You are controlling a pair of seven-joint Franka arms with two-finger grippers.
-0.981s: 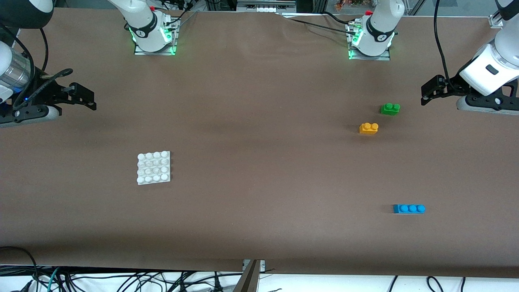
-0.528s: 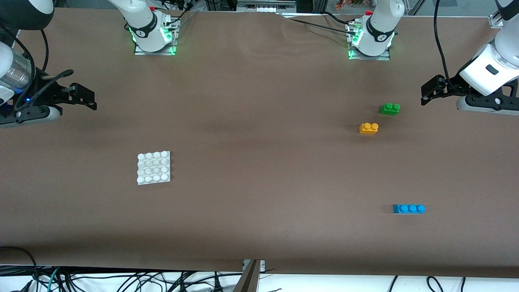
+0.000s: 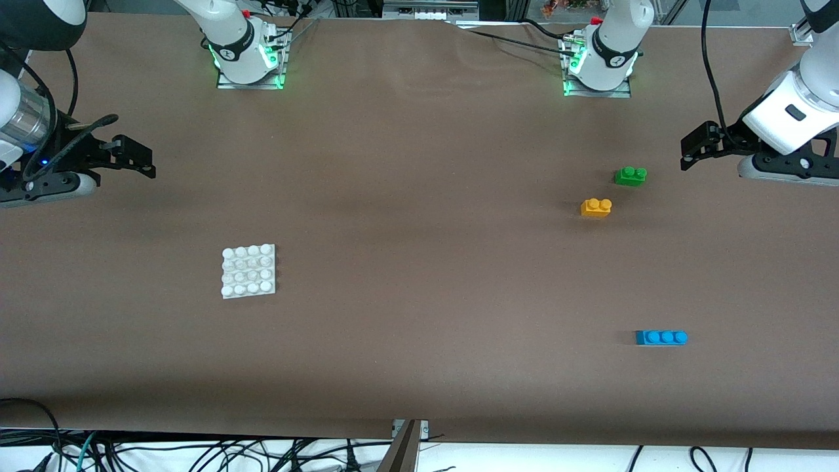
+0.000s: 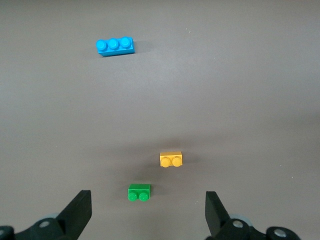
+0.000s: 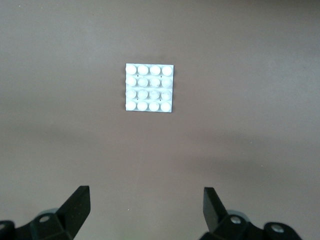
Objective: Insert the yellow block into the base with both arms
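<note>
The yellow block is taken as the landmark. It lies flat on the brown table with its two studs up, toward the left arm's end, so that a grasp from above on its side faces is left free. A green two-stud brick is set just beside the yellow block and a little farther from the front camera; the two are apart, not touching. A blue three-stud brick lies well apart from the yellow block, nearer to the front camera. The base, a white square plate with a four-by-four grid of studs, is placed well apart from the yellow block toward the right arm's end of the table, studs upward and nothing on it, so the insertion is judged not yet begun.

The left claw hangs over the table edge at the left arm's end, near the yellow block, and its fingers are seen spread wide apart with nothing between them; the block and the green brick are framed between them in the left wrist view. The right claw is held over the other end of the table, well apart from the yellow block, likewise spread apart and empty, with the base in its wrist view. This split suggests that the block is meant for the left arm and the base for the right.
</note>
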